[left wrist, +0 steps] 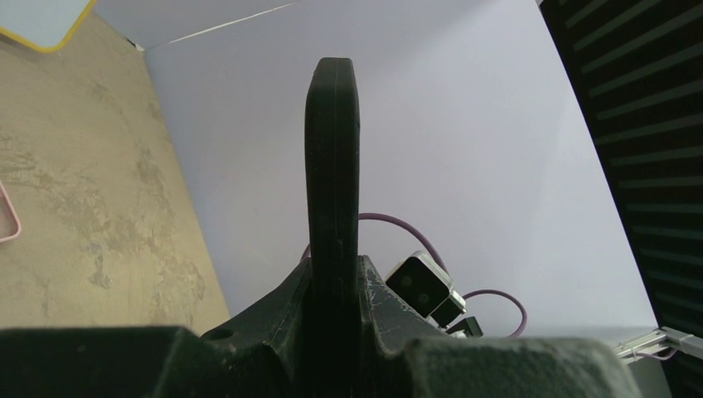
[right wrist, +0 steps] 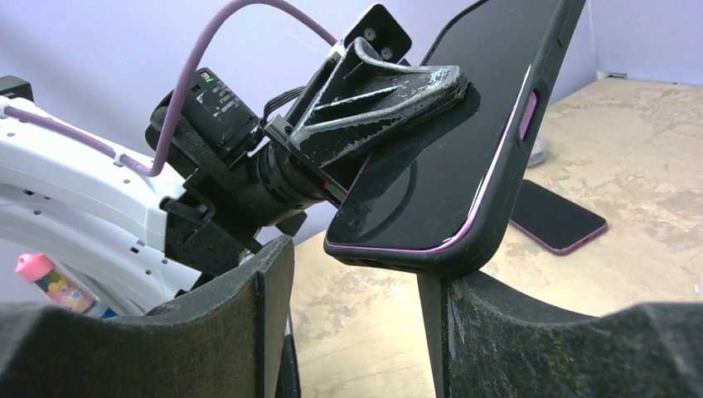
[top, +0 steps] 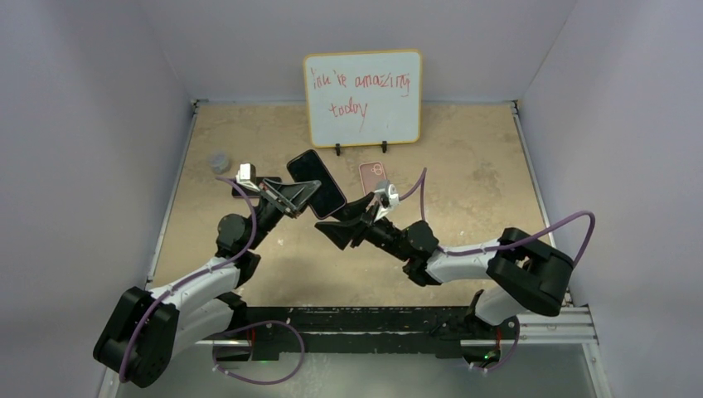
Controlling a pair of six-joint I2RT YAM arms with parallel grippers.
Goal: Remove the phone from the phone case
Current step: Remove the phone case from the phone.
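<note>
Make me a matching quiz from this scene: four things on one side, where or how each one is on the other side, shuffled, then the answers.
Things:
1. black-cased phone
2. whiteboard
3. pink flat item
4. right gripper

States:
A. open, fingers apart
B. lying flat on the table
C. clamped in the left gripper, off the table
D. standing upright at the table's far edge

Pairs: 1-C, 2-D, 3-B, 4-A
</note>
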